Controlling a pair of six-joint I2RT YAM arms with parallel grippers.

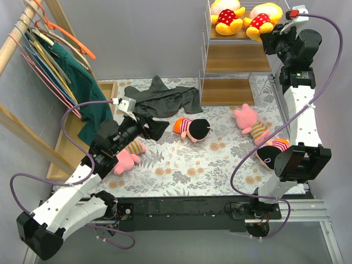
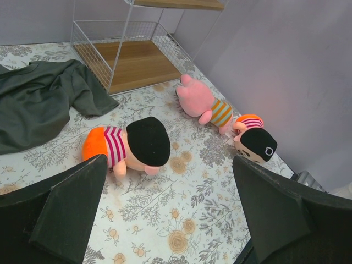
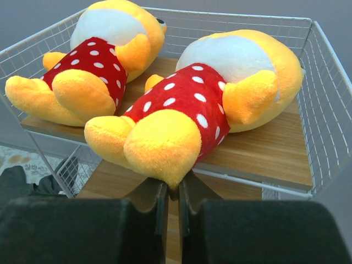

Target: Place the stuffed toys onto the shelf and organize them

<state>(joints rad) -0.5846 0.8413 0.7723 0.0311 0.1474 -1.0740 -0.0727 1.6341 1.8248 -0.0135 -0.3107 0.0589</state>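
- The right pincer [image 3: 172, 190] is up at the top board of the white wire shelf [image 3: 264, 151]. Its jaws are drawn almost together, nipping the lower tip of a yellow doll's foot.
- This yellow doll [image 3: 190, 104], in a red polka-dot dress, lies lengthwise directly ahead of the pincer. Its head points to the rear wire and its feet poke over the front edge. A hold on the foot looks meant for nudging the doll into line.
- A second yellow doll [image 3: 93, 71] lies ahead and left of the pincer, close beside the first and roughly parallel, so the 2 matching toys share 1 tier.
- The left pincer [image 2: 169, 162] hovers above the floral surface [image 2: 187, 220], jaws wide apart and gripping nothing.
- Just ahead of it, framed between its 2 fingers, a black-haired doll [image 2: 137, 144] in a striped shirt lies on its side. The spread jaws suggest it is the likely next pick.
- Farther ahead and right lie a pink doll [image 2: 201, 102] and a second black-haired doll [image 2: 256, 140], close together.
- A second pink doll [image 1: 127, 157] lies behind that pincer, partly under the left arm.
- A dark grey garment [image 2: 38, 104] is spread ahead and left of the left pincer.
- By my reading, 2 of 6 toys are shelved and 4 lie on the surface.
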